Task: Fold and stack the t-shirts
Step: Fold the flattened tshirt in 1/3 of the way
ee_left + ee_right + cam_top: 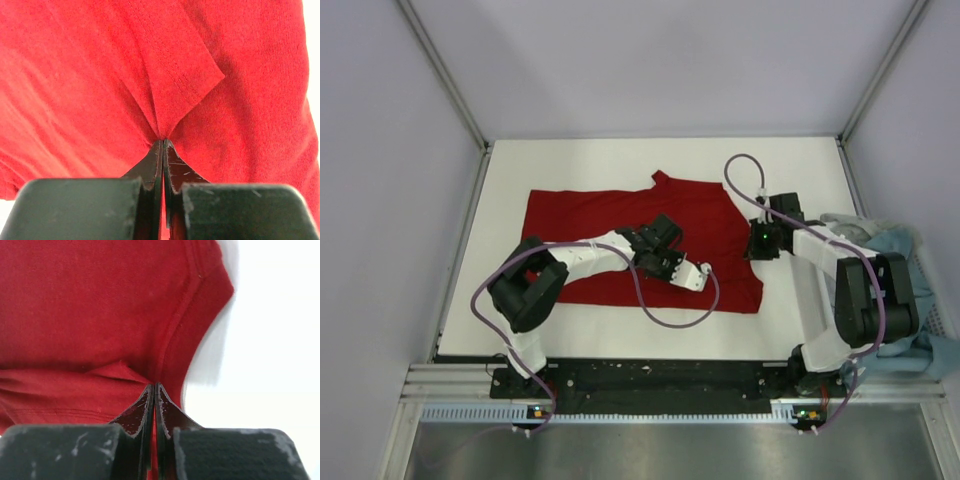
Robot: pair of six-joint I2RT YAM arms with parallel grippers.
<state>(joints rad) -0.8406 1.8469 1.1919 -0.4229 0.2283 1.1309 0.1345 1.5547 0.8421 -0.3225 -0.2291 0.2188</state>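
Grippers both stood closed on cloth: the left gripper pinched a fold of the red shirt near its middle, and the right gripper pinched that shirt's edge at 3 o'clock. The red shirt lay spread on the white table. A teal shirt sat bunched at the table's 3 o'clock edge.
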